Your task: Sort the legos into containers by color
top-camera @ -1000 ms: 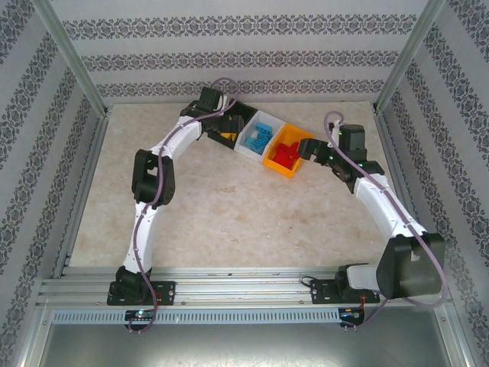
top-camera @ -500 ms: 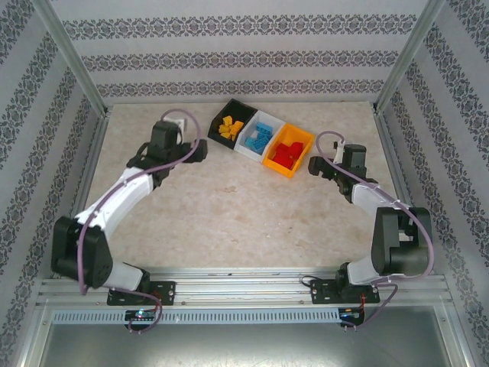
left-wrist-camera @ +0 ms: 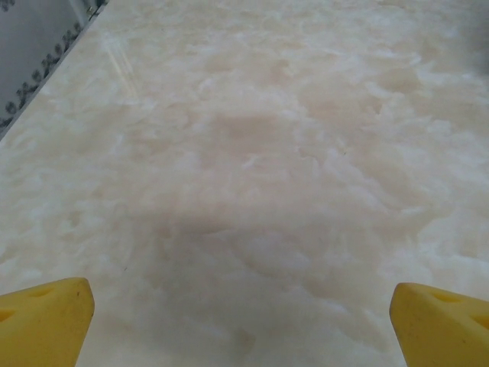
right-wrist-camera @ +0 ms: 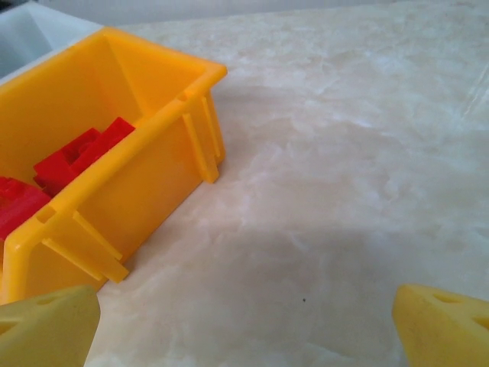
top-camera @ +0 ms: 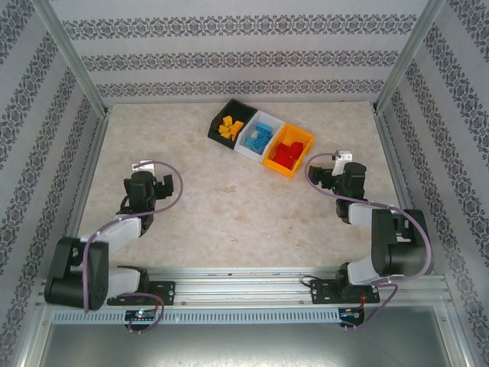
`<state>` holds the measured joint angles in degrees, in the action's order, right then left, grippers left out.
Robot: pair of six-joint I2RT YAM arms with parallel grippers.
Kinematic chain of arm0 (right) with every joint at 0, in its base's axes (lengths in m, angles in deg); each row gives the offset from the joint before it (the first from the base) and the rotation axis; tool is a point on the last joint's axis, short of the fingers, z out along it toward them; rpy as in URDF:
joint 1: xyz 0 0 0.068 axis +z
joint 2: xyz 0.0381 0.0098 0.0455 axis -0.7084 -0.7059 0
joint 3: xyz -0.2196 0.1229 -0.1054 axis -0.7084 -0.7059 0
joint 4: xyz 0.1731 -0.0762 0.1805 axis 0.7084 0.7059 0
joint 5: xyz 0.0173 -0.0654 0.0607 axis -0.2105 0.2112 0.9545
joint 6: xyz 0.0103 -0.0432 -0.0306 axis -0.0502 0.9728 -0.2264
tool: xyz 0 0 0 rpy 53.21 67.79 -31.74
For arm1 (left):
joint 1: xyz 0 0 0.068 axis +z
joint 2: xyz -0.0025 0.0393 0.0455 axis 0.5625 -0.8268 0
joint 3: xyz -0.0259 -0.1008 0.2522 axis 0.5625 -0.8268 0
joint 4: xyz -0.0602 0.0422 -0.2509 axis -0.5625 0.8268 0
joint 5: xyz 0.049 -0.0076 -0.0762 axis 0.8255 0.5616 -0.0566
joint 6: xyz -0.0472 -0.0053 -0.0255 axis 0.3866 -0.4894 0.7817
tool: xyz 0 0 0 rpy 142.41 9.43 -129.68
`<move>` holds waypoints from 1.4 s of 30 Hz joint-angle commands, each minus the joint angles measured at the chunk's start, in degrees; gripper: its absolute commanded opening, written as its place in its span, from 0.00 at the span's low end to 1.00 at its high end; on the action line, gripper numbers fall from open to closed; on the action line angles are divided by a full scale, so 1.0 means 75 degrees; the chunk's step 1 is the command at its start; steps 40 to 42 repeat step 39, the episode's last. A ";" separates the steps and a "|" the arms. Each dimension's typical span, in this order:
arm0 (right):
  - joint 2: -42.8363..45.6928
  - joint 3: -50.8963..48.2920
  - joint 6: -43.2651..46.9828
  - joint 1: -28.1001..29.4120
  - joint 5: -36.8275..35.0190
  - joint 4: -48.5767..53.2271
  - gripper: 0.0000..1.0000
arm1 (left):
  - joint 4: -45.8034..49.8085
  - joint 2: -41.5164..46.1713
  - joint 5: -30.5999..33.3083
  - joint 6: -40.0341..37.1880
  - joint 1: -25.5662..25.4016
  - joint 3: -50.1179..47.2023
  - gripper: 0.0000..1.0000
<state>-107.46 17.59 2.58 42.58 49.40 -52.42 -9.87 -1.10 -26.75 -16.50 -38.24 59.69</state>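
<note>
- Heaped by colour in three joined bins, far middle of the tabletop: orange-yellow legos in black bin, blue legos in white bin, red legos in orange bin; single bricks too small to count.
- Row slanting far-left to near-right, orange end just ahead-left of right gripper, jaws spread, empty.
- Left gripper well apart, jaws spread, empty.
- Probably nothing left to pick.

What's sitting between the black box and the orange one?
A white bin holding blue legos, flanked by the black bin and the orange bin, as the top view shows.
</note>
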 commanded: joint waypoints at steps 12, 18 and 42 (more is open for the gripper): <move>-0.0332 -0.0463 0.0279 0.0234 -0.0800 -0.1614 0.98 | -0.3882 -0.2279 -0.0399 -0.0424 0.0275 -0.0192 1.00; -0.0336 -0.0475 0.0297 0.0304 -0.0963 -0.1657 0.98 | -0.3946 -0.2292 -0.0579 -0.0314 0.0439 -0.0201 1.00; -0.0327 -0.0477 0.0372 0.0383 -0.1130 -0.1638 0.98 | -0.3905 -0.2266 -0.0588 -0.0313 0.0441 -0.0202 1.00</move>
